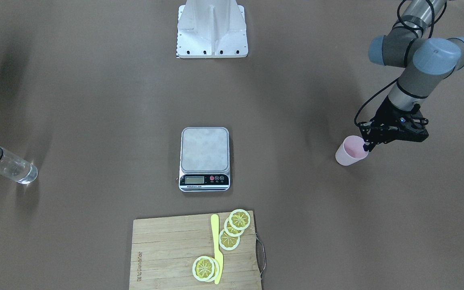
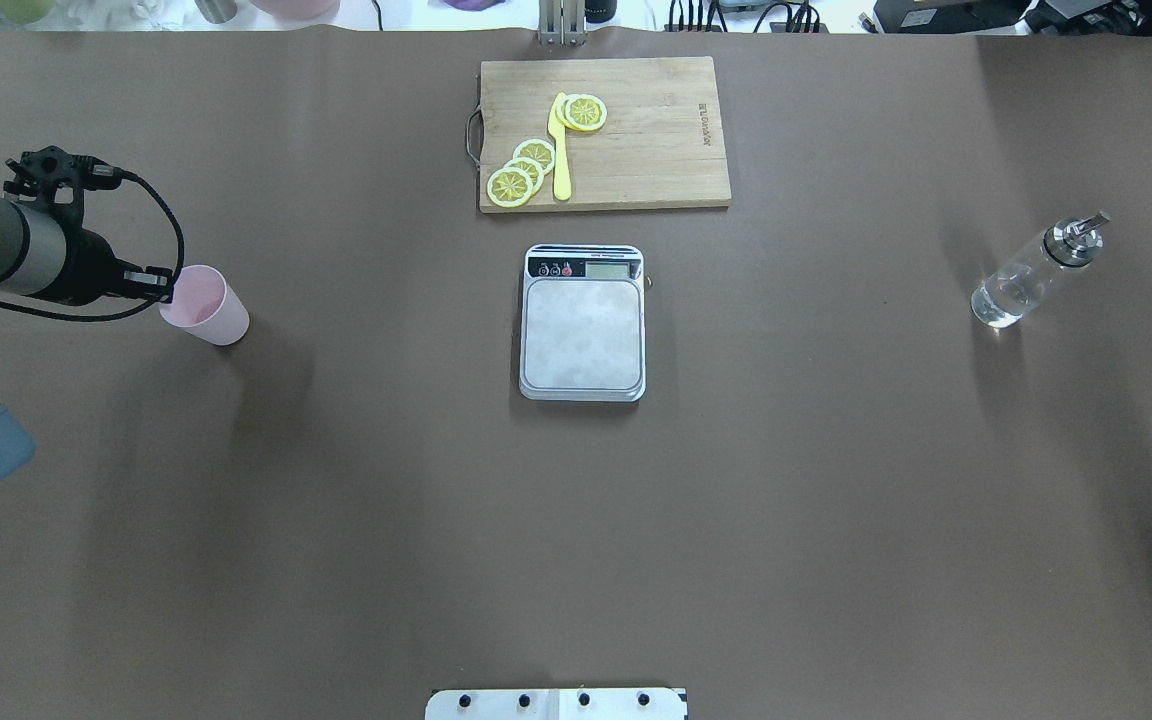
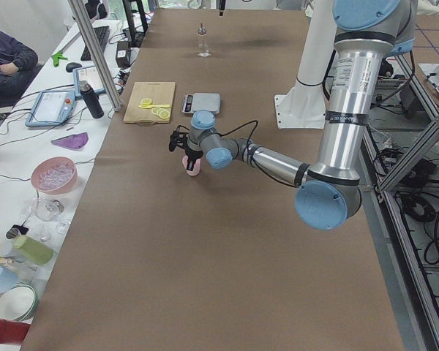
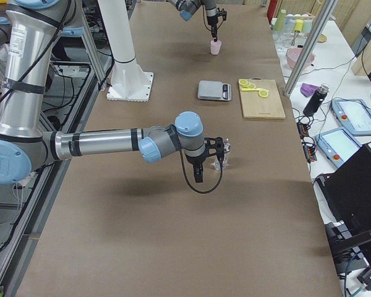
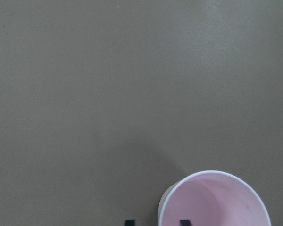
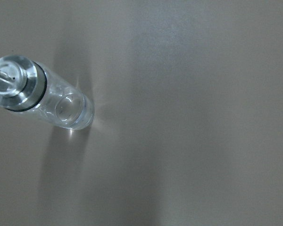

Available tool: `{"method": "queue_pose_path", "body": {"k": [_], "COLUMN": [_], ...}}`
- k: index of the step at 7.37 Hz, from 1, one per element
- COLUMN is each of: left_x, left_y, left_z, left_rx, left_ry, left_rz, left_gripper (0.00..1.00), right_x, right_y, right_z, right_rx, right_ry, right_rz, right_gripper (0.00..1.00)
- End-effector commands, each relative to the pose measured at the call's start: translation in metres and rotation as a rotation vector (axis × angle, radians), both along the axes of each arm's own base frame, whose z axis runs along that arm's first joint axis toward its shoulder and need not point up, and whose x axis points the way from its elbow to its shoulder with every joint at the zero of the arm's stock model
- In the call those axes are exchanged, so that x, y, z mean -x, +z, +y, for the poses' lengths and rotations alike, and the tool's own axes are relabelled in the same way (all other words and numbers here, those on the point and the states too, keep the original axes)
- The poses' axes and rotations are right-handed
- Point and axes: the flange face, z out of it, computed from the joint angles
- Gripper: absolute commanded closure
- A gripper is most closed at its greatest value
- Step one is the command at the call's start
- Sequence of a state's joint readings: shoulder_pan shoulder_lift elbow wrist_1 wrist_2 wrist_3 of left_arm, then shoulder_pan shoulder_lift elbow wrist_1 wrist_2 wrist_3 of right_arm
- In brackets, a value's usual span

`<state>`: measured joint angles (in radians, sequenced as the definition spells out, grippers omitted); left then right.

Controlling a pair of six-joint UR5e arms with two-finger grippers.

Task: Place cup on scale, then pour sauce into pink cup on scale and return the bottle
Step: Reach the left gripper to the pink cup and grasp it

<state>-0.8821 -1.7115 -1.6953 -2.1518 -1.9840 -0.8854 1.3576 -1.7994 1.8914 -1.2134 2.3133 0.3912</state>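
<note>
The pink cup (image 1: 351, 151) stands upright on the brown table, far to the robot's left of the scale (image 1: 205, 149). My left gripper (image 1: 367, 146) is over the cup's rim. In the left wrist view its two fingertips (image 5: 183, 221) are one inside the cup (image 5: 217, 202) and one outside, and it is closed on the rim. The glass bottle (image 1: 8, 165) with clear sauce and a metal spout stands at the far other side, and the right wrist view looks down on it (image 6: 47, 96). My right gripper (image 4: 199, 167) hovers by the bottle (image 4: 222, 162); I cannot tell whether it is open.
A bamboo cutting board (image 1: 167, 253) with lemon slices (image 1: 232, 229) and a yellow knife (image 1: 217, 249) lies just beyond the scale on the operators' side. The robot's white base (image 1: 212, 30) is on the opposite side of the scale.
</note>
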Motion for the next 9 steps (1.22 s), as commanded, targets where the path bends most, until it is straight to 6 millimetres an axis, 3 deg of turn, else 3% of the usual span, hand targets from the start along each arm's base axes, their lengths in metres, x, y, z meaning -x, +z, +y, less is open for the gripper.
{"method": "queue_pose_path", "body": {"k": [1, 2, 4, 5, 7, 9], "left_x": [-0.003, -0.012, -0.039, -0.059, -0.096, -0.134], "left_y": [-0.024, -0.049, -0.128, -0.167, -0.225, -0.272], "left_z": [-0.005, -0.015, -0.042, -0.044, -0.036, -0.019], "left_rx": [-0.019, -0.006, 0.085, 0.119, 0.181, 0.225], "left_ry": [-0.006, -0.015, -0.084, -0.093, -0.102, -0.165], "left_rz": [0.025, 0.030, 0.063, 0.081, 0.118, 0.121], "left_gripper": [1.00, 1.00, 1.00, 1.00, 1.00, 1.00], "right_x": [0.000, 0.000, 0.000, 0.000, 0.000, 0.000], "right_y": [0.000, 0.000, 0.000, 0.000, 0.000, 0.000], "right_z": [0.000, 0.000, 0.000, 0.000, 0.000, 0.000], "right_rx": [0.000, 0.000, 0.000, 0.000, 0.000, 0.001], "right_ry": [0.000, 0.000, 0.000, 0.000, 0.000, 0.001], "right_rz": [0.000, 0.000, 0.000, 0.000, 0.000, 0.000], "right_gripper": [0.01, 0.01, 0.01, 0.01, 0.01, 0.01]}}
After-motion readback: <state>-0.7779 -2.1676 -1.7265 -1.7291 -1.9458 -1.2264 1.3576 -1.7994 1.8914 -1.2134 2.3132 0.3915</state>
